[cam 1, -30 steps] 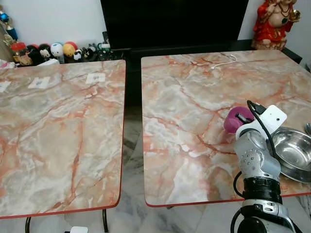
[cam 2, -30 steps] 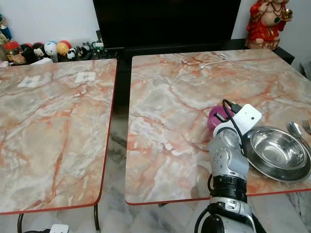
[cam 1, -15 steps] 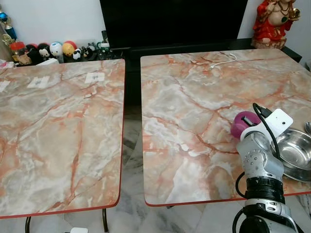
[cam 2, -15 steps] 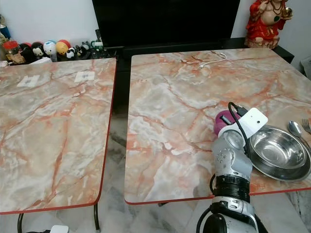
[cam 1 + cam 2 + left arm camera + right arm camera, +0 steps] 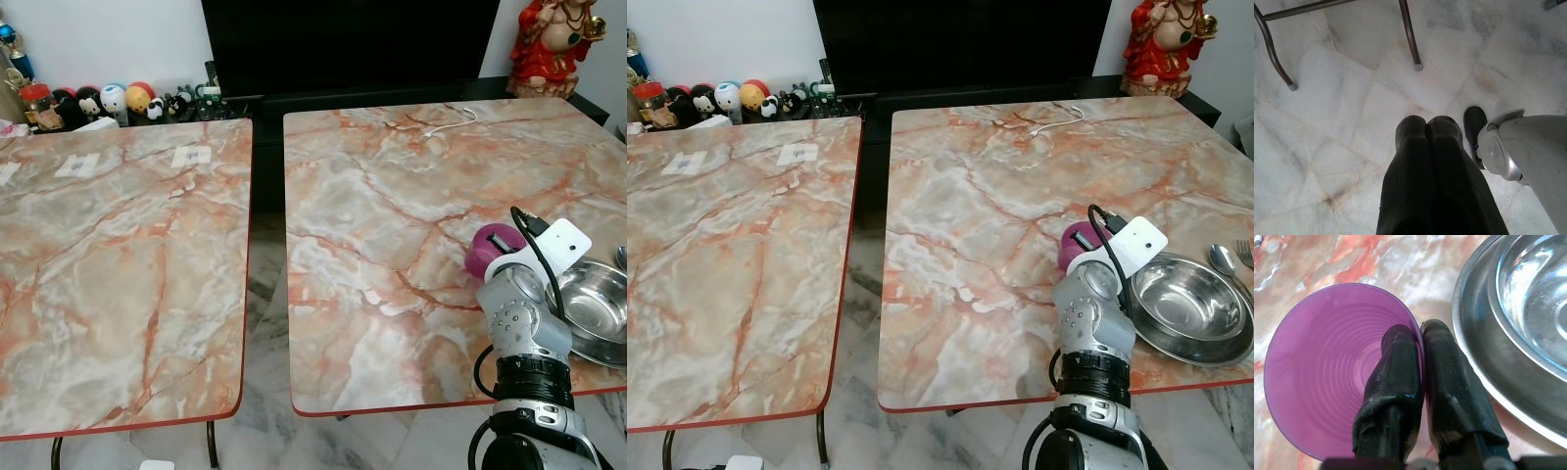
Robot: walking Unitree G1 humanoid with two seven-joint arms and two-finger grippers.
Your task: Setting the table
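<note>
A purple plastic cup (image 5: pixel 1327 367) stands upright on the right marble table (image 5: pixel 392 225), just left of a steel bowl on a steel plate (image 5: pixel 1190 304). My right gripper (image 5: pixel 1420 333) is shut on the cup's rim, one finger inside and one outside. In the eye views the cup (image 5: pixel 490 248) peeks out beyond my right wrist (image 5: pixel 524 304). A spoon (image 5: pixel 1222 259) and fork (image 5: pixel 1246 253) lie to the right of the plate. My left gripper (image 5: pixel 1426 128) hangs shut over the floor with nothing in it.
A second marble table (image 5: pixel 118 264) stands to the left across a narrow gap. A white cable (image 5: pixel 446 125) lies at the far edge of the right table. Small figurines (image 5: pixel 108 101) and a red statue (image 5: pixel 551 44) line the back shelf. Table legs (image 5: pixel 1410 36) rise from the marble floor.
Over the last second my right gripper carried the purple cup a little to the right, closer to the steel plate. In the last half second it has held still.
</note>
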